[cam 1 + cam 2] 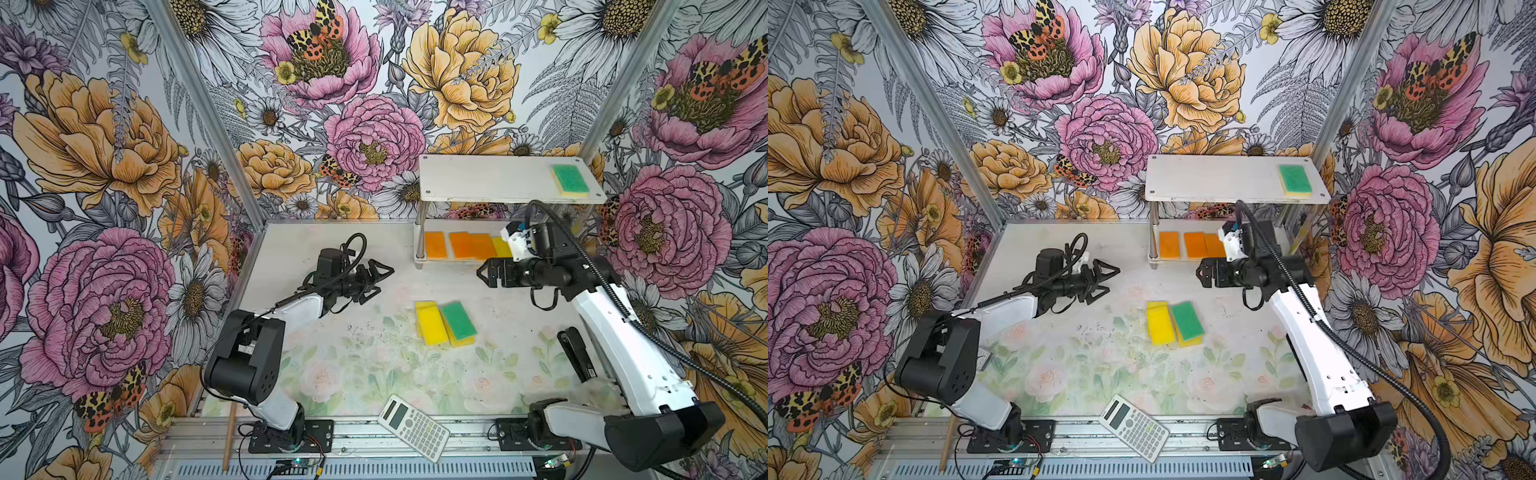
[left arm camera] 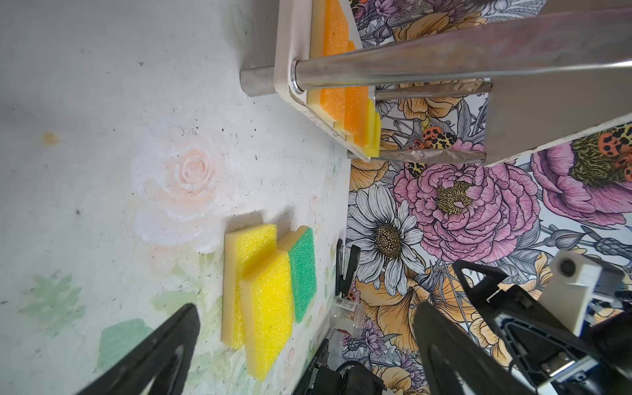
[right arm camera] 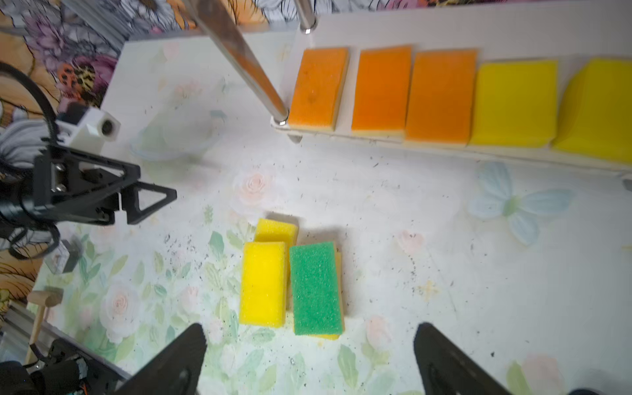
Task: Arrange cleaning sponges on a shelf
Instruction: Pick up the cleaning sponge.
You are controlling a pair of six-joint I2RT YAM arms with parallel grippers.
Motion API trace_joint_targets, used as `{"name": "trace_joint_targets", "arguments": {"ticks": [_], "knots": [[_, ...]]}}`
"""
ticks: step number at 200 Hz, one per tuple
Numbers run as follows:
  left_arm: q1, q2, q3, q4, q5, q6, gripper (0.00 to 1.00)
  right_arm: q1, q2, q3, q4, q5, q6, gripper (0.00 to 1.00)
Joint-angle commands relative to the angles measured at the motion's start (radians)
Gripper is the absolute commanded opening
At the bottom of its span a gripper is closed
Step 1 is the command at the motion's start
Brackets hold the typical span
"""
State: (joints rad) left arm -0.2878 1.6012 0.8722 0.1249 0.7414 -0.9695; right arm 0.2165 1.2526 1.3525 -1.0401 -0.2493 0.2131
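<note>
The shelf [image 1: 482,178] stands at the back right. One green-topped sponge [image 1: 570,179] lies on its top board. On its lower board [image 3: 410,30] three orange sponges [image 3: 381,89] and two yellow sponges [image 3: 514,102] lie in a row. On the table a yellow sponge [image 3: 263,284] and a green-topped sponge [image 3: 316,287] lie side by side over another yellow one [image 3: 277,231]. My right gripper [image 1: 484,272] hovers open in front of the lower board, above and right of this pile. My left gripper [image 1: 376,279] is open and empty, left of the pile.
A white calculator [image 1: 413,428] lies at the table's front edge. A black stapler [image 1: 575,353] lies beside the right arm. A wooden stick [image 1: 228,436] rests at the front left. Flowered walls close in the back and both sides.
</note>
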Motion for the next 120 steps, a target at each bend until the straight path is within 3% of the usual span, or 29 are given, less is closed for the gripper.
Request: {"name": "trace_joint_targets", "arguments": {"ticks": [1,72,120], "knots": [[-0.005,-0.010,-0.012,0.021,-0.015,-0.006,0.99,0.053,0.023,-0.071,-0.020,0.103,0.069,0.97],[-0.012,-0.041,-0.039,0.021,-0.041,-0.017,0.99,0.210,0.145,-0.248,-0.019,0.084,0.073,0.96],[-0.028,-0.048,-0.043,0.020,-0.071,-0.026,0.99,0.231,0.237,-0.246,-0.006,0.121,0.060,0.97]]}}
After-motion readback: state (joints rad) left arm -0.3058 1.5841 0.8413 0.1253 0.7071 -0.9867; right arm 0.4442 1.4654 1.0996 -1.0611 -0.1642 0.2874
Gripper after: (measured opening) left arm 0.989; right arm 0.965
